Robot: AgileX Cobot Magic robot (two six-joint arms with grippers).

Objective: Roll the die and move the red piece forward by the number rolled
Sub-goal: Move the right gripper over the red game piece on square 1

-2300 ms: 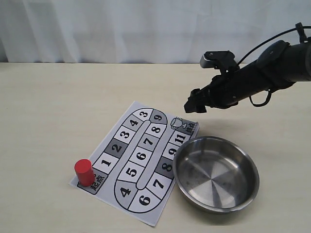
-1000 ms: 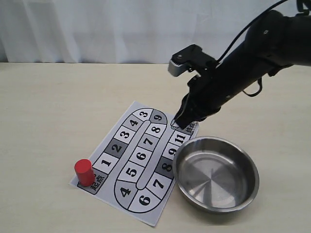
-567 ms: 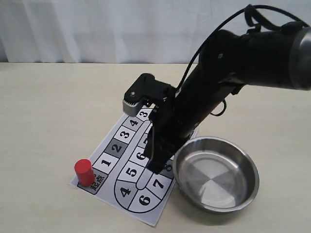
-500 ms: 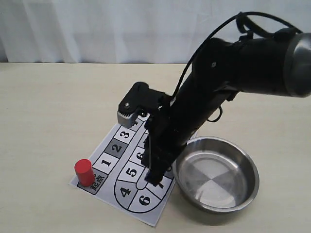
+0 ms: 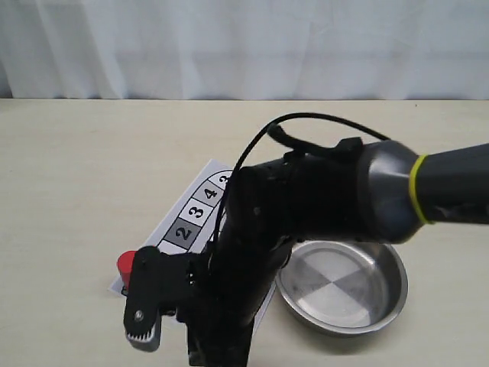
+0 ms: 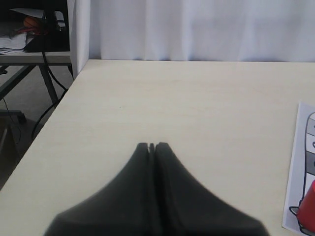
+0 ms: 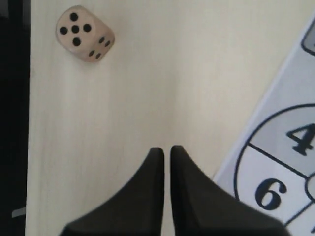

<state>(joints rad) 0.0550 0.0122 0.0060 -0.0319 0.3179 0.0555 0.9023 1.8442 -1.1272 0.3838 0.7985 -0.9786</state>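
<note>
- A paper game board (image 5: 195,214) with numbered squares lies flat near the tabletop's (image 5: 76,168) front edge.
- A steel bowl (image 5: 344,284) sits beside it, toward the right edge.
- A white curtain (image 5: 229,46) hangs behind the far edge.

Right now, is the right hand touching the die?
Apart. The right wrist view shows bare table between the right hand and the die.

Soft, bright, even light fills all 3 views, leaving only faint shadows on the pale table (image 5: 76,168). The white curtain (image 5: 229,46) glows and is nearly washed out. Pale wedges of glare fan across the steel bowl (image 5: 348,283). Close to their cameras, the left gripper (image 6: 152,146) and right gripper (image 7: 166,150) are dark, featureless and out of focus, while the die (image 7: 84,33) looks fairly sharp.
</note>
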